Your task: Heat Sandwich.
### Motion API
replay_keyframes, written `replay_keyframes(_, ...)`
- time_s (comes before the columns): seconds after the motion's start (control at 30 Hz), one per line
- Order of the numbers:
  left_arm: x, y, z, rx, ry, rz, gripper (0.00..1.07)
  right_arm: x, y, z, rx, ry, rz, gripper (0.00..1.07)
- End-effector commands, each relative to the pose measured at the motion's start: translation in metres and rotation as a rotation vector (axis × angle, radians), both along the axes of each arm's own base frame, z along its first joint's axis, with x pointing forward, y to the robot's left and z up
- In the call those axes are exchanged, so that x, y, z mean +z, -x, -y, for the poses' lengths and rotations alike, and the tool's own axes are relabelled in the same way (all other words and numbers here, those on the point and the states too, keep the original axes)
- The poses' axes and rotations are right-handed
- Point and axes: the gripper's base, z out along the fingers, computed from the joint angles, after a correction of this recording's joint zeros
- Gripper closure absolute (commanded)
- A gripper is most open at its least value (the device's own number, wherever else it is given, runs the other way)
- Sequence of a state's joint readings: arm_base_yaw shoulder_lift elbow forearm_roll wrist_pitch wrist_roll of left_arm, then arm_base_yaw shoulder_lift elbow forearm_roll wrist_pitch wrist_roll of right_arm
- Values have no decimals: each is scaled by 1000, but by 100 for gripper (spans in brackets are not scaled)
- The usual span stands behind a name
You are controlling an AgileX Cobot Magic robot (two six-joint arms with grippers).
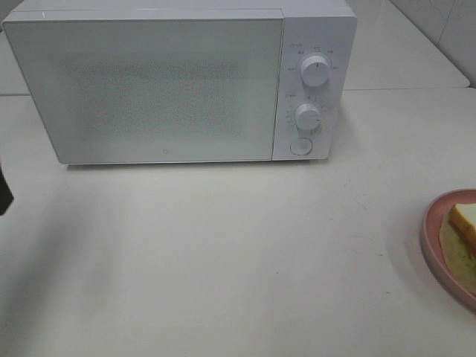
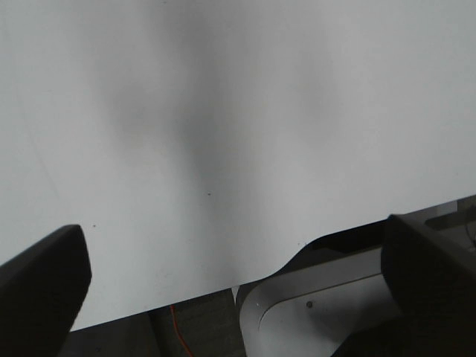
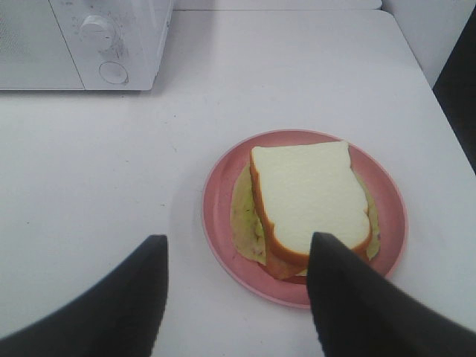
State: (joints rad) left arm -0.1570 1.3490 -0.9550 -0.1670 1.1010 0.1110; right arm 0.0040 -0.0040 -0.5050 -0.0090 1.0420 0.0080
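White table is carrying a closed microwave | sandwich is sitting on pink plate | left gripper is gaping, right gripper spread, both empty | advice: be opening the door first.

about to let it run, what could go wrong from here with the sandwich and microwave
The microwave door is shut, so the sandwich cannot go in until it is opened. The sandwich is a loose stack on the plate; a grip may shift its layers. The plate sits near the table edge and could be nudged off.
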Motion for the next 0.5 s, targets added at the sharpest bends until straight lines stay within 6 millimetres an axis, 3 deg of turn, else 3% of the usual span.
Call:
replay_keyframes(0.03, 10, 13, -11, 59, 2, 23, 6, -1, 4, 0, -3, 2, 29, 52)
replay_keyframes(0.17, 28, 49, -29, 136, -27, 139, 6, -1, 4, 0, -3, 2, 29, 52)
replay_keyframes(0.2, 28, 49, -29, 136, -27, 139, 6, -1, 4, 0, -3, 2, 29, 52)
replay_keyframes(0.3, 35, 81, -35, 158, -49, 241, 6, -1, 4, 0, -3, 2, 29, 52)
replay_keyframes(0.33, 35, 81, -35, 158, -49, 241, 6, -1, 4, 0, -3, 2, 29, 52)
replay_keyframes(0.4, 35, 106, -38, 158, -54, 314, 6, -1, 4, 0, -3, 2, 29, 52)
replay_keyframes(0.5, 32, 122, -40, 156, -53, 362, 6, -1, 4, 0, -3, 2, 29, 52)
